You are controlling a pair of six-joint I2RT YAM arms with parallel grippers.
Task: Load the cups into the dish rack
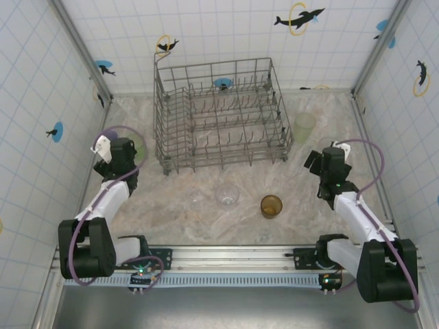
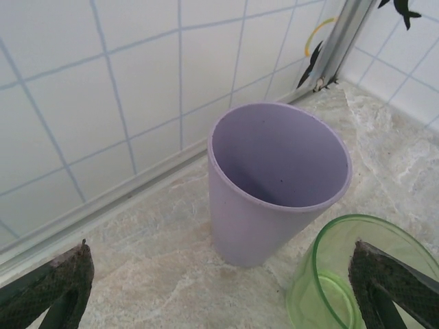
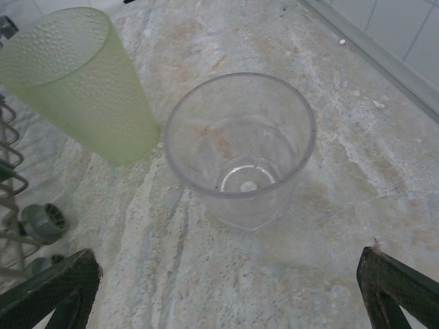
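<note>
**A:** How do the arms stand?

**B:** Both are wide open and hold nothing. The left pincer (image 2: 221, 274) has its fingers spread, and the lilac cup (image 2: 274, 178) stands upright just ahead, between them. The right pincer (image 3: 230, 264) is spread the same way, with a clear cup (image 3: 240, 151) upright straight ahead of it.

**A:** And the rack?

**B:** The rack (image 1: 219, 113) is off to the right of the left pincer and to the left of the right one. I see no cup in it, so I'd say loading hasn't begun.

**A:** What worries you on the left?

**B:** A green cup (image 2: 343, 281) sits right at its right finger. I can't tell if they touch. If the pincer goes forward for the lilac cup, that finger could knock the green one over. It could also drop inside and pinch both cups together. The wall (image 2: 103, 103) is close beyond the lilac cup too, so a push could jam it against the tiles.

**A:** And the right?

**B:** A dimpled green cup (image 3: 82, 89) stands ahead and to the left, close to the clear one. The left finger could clip it and send it toward the rack's foot. The clear cup looks thin and smooth. Squeezed hard it may flex and pop out, and held too lightly it may slip on the lift.

**A:** Further along?

**B:** The rack's sides are tall, so a cup carried low would catch the top wire. An amber cup (image 1: 271, 205) stands between the two pincers in front of the rack, where a swinging arm could sweep it.
</note>
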